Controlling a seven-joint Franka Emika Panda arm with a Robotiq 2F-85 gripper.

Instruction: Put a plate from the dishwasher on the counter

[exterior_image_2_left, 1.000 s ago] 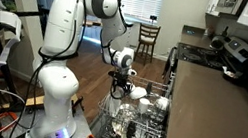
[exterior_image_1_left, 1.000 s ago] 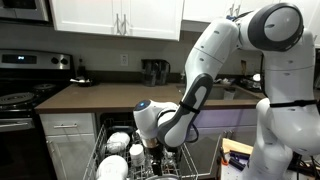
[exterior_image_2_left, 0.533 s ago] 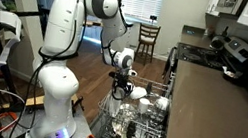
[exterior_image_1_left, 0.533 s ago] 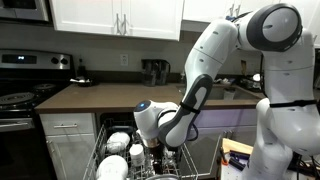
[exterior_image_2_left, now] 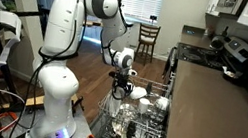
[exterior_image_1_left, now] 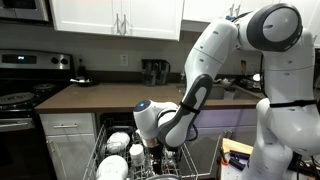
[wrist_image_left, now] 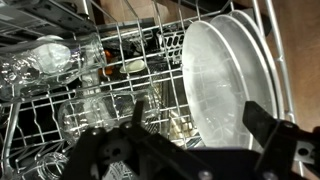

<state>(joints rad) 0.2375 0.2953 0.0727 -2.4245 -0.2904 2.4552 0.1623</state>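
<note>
My fingers [wrist_image_left: 262, 124] spread wide and empty, plate [wrist_image_left: 225, 85] standing upright in the dishwasher [wrist_image_left: 40, 125] just ahead, between them.

the plate [wrist_image_left: 225, 90] is smooth, glossy white, like glazed ceramic. the wire rack [wrist_image_left: 120, 45] is thin, pale-coated metal wire. the glasses [wrist_image_left: 55, 60] are clear and shiny. in an exterior view the counter [exterior_image_1_left: 100, 95] looks smooth, dark brown and faintly sheened; the arm [exterior_image_1_left: 225, 45] has a glossy white shell.

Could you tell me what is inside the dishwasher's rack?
A white plate stands on edge beside clear glasses in the wire rack. The gripper hides the near part; anything beneath the plate is covered.
</note>
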